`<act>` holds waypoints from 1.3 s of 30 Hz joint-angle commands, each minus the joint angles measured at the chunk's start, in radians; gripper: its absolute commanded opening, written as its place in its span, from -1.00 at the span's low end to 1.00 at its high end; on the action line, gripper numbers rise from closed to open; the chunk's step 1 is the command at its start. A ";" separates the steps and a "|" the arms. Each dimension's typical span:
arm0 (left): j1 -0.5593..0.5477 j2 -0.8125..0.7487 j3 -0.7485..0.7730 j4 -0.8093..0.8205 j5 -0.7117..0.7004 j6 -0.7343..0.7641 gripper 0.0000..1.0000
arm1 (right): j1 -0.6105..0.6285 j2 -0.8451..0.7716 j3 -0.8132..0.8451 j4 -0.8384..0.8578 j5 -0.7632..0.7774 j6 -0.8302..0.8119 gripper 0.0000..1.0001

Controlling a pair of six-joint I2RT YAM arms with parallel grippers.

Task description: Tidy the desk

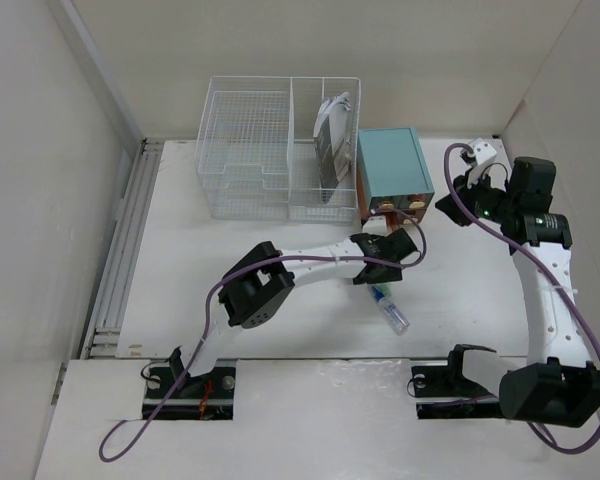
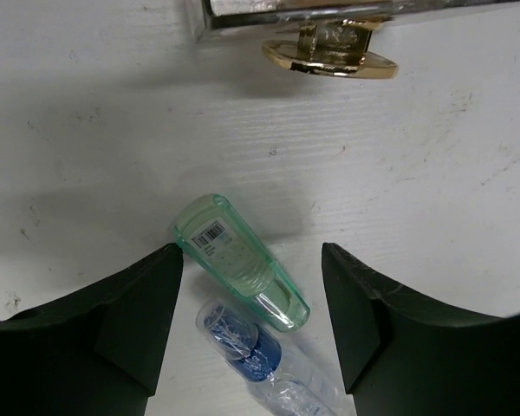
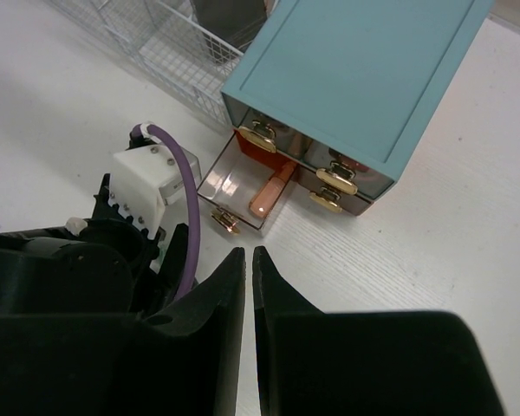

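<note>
The desk [image 1: 230,240] is a big flat white top that fills the floor of the scene, with pale walls around it and a metal rail [image 1: 130,235] along its left side. It is dull, not shiny, and up close it has little scratches and marks. The two arms are fixed at its near edge. A little way in, a see-through tube with a blue cap [image 2: 241,345] lies flat on the desk, and a pale green bottle [image 2: 234,251] with a bar-code label lies just beside it. The words on the label are too small to read, and the far end of the see-through tube is cut off in the left wrist view. The left gripper [image 2: 250,269] hangs over the green bottle with its fingers wide apart, one on each side. The right gripper [image 3: 248,260] is off to the right, and its fingers are almost together with only a thin slit and nothing in it. Past the bottle stands a teal drawer box [image 1: 392,160] with gold knobs [image 2: 329,52]. Its lower left drawer [image 3: 234,186] is pulled out, and a long orange thing [image 3: 273,189] lies in it; I cannot tell what it is. Farthest back is a white wire basket [image 1: 245,150]. Its right part holds a dark and white thing [image 1: 332,135] standing up, hard to make out.
</note>
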 commanded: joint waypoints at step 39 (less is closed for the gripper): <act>0.046 0.030 -0.102 -0.205 -0.029 -0.085 -0.27 | -0.060 -0.040 0.003 -0.007 -0.093 -0.038 -0.72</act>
